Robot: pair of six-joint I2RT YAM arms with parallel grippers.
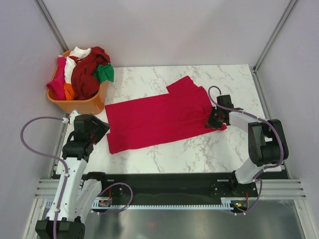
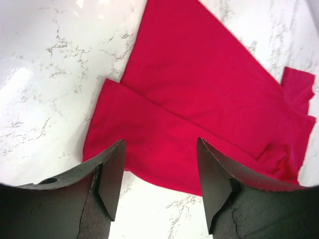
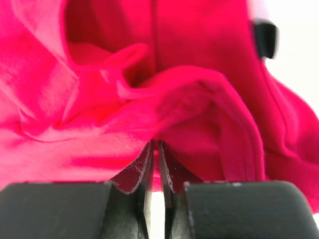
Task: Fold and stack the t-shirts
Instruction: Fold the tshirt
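Folding the crimson t-shirt (image 1: 159, 119) looks to be the step in hand. It lies spread across the middle of the table (image 1: 199, 152), its length running left to right, with one layer doubled over at its left end. The right tool (image 1: 215, 121) is clenched on a bunched pinch of cloth at the shirt's right end; its wrist view shows the jaws closed on red folds. The left tool (image 2: 160, 144) is released, jaws spread wide, hovering above the shirt's near-left corner without touching it.

The next move probably calls for the left tool to drop and pinch that hem, so both ends can lift together and keep the cloth taut. The orange basket (image 1: 84, 105), heaped with other t-shirts (image 1: 87, 74), sits just beyond the far-left corner and could crowd a leftward swing. The wrinkles at the right grip may carry into the fold.
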